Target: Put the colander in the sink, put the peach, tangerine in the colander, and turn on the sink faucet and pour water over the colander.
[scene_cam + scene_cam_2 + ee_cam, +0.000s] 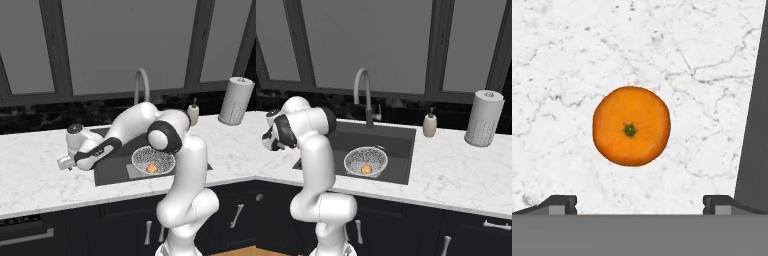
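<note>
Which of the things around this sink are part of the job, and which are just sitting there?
Part of the job: colander in the sink, peach inside it, tangerine on the marble below the open hand, sink faucet.

Just sitting there: paper-towel roll, soap bottle.

Kitchen: marble counter (456, 170), sink (396, 145), faucet (363, 90)
</note>
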